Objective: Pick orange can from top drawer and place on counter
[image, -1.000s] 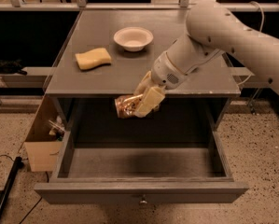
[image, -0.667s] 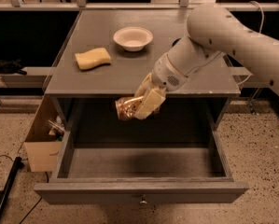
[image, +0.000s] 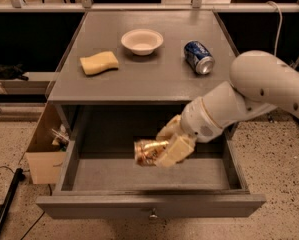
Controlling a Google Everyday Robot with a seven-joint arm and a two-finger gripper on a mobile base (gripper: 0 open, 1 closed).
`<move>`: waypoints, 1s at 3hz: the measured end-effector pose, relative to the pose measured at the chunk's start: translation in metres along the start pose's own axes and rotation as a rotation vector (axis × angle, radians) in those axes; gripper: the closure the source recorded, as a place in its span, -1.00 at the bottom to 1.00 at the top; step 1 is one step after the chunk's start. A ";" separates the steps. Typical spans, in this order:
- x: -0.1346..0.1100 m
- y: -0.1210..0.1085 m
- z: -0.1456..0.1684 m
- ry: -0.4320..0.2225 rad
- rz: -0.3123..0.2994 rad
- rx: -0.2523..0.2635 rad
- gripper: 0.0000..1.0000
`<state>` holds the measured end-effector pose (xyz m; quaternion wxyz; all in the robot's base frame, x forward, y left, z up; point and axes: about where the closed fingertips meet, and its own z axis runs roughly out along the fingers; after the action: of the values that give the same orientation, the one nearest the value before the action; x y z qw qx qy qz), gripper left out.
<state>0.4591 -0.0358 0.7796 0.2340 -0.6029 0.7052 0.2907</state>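
Observation:
The orange can (image: 148, 152), coppery gold and lying sideways, is held in my gripper (image: 165, 146) above the open top drawer (image: 149, 206). The fingers (image: 175, 152) are closed around the can's right part. The can hangs over the drawer's middle, below the level of the counter (image: 149, 76). My white arm (image: 249, 96) reaches in from the right. The drawer's small knob (image: 152, 215) shows at its front centre.
On the counter lie a yellow sponge (image: 99, 63) at the left, a white bowl (image: 142, 41) at the back middle, and a blue can (image: 198, 57) on its side at the right. A cardboard box (image: 46, 149) stands on the floor left of the cabinet.
The arm and the held can sit lower and further right relative to the cabinet, now over the drawer's inside. The blue can, hidden before by the arm, now shows.

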 end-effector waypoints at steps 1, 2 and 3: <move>0.020 0.007 0.004 0.018 0.033 -0.016 1.00; 0.005 -0.014 0.007 0.030 0.037 -0.018 1.00; -0.039 -0.032 -0.008 0.055 -0.002 0.029 1.00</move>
<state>0.4974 -0.0174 0.8078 0.2236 -0.6079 0.7149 0.2633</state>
